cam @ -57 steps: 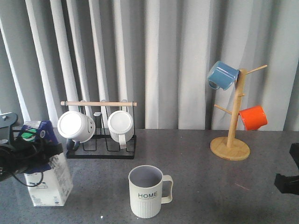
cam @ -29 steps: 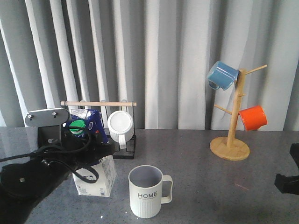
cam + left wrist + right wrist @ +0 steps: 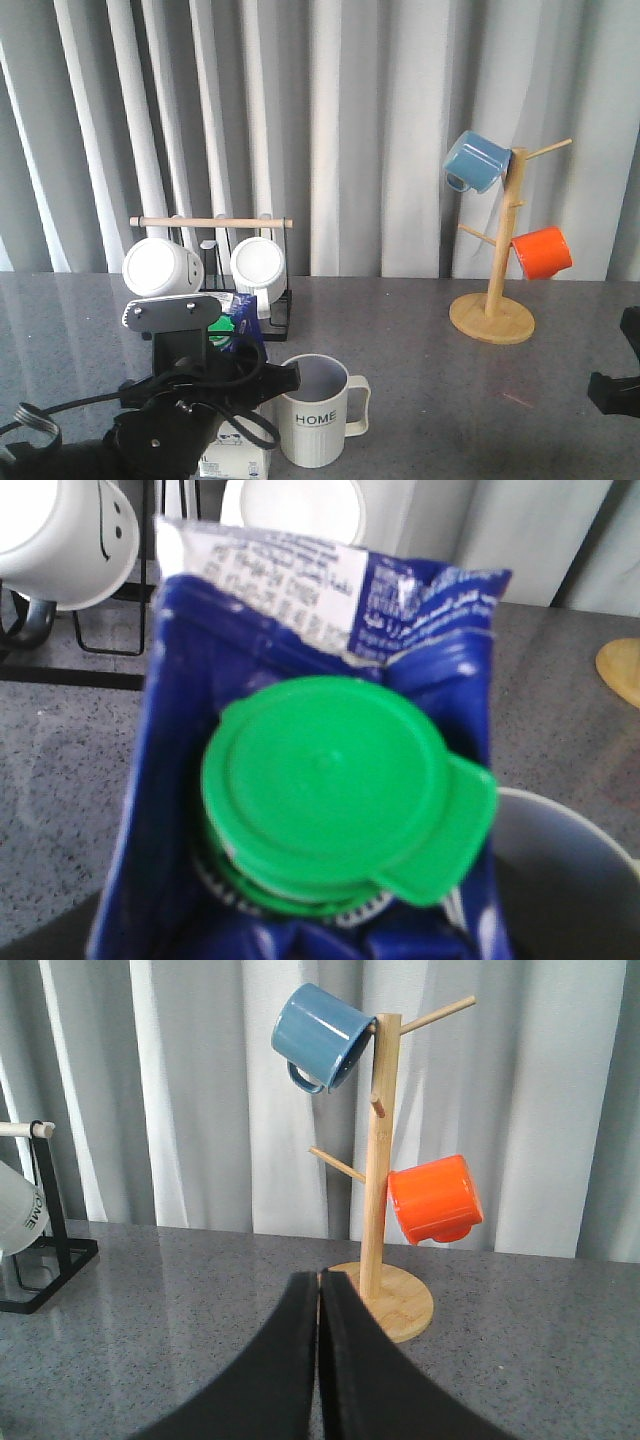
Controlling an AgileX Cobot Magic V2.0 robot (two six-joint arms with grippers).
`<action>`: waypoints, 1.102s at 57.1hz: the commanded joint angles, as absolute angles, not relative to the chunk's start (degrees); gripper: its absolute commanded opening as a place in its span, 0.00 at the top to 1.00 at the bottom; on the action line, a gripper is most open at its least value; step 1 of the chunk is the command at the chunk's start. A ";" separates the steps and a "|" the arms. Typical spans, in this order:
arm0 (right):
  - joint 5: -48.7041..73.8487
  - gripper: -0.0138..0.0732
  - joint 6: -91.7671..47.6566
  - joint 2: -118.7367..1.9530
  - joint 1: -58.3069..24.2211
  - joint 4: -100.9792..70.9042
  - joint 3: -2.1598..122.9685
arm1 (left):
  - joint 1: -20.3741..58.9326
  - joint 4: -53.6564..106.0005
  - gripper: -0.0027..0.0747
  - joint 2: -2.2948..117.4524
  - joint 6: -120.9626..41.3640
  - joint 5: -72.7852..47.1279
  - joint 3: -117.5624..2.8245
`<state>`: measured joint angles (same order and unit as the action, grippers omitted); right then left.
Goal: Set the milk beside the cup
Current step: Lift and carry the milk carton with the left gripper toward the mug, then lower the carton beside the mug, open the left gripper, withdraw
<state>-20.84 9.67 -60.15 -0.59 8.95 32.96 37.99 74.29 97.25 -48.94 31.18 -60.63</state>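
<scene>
Grey table point(image 3: 420, 400) carries cup point(image 3: 320, 412), milk point(image 3: 238, 452), rack point(image 3: 215, 315), mug tree point(image 3: 495, 318).

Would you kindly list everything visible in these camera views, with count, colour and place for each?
Blue-and-white milk carton with green cap: one, at front left, held by the left arm, close beside the lettered mug.
Off-white ribbed mug lettered HOME: one, grey inside, front centre of the table.
Plain white mugs: two, on the rack at back left.
Black wire rack with wooden bar: one, back left.
Wooden mug tree: one, light wood, back right.
Blue mug: one, high on the tree.
Orange mug: one, lower on the tree.
Grey speckled table: one.
Pale curtain: behind everything.
Left tool: black, closed on the carton.
Right tool: black, shut, empty, at the right edge.
</scene>
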 commanded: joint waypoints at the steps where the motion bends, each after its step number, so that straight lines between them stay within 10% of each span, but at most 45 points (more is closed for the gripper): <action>1: -24.79 0.85 9.78 -59.13 -0.19 9.17 34.45 | 38.37 72.86 0.97 95.68 -46.86 34.57 -62.39; 47: -24.72 0.85 9.78 -59.13 -0.19 9.17 34.45 | 38.12 72.88 0.94 95.74 -47.19 34.85 -62.39; 63: -24.72 0.85 9.78 -59.13 -0.19 9.17 34.45 | 38.12 72.87 0.41 95.68 -49.43 34.34 -62.39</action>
<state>-20.79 9.67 -60.15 -0.59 8.95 32.96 38.21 74.23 97.73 -47.76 32.97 -60.79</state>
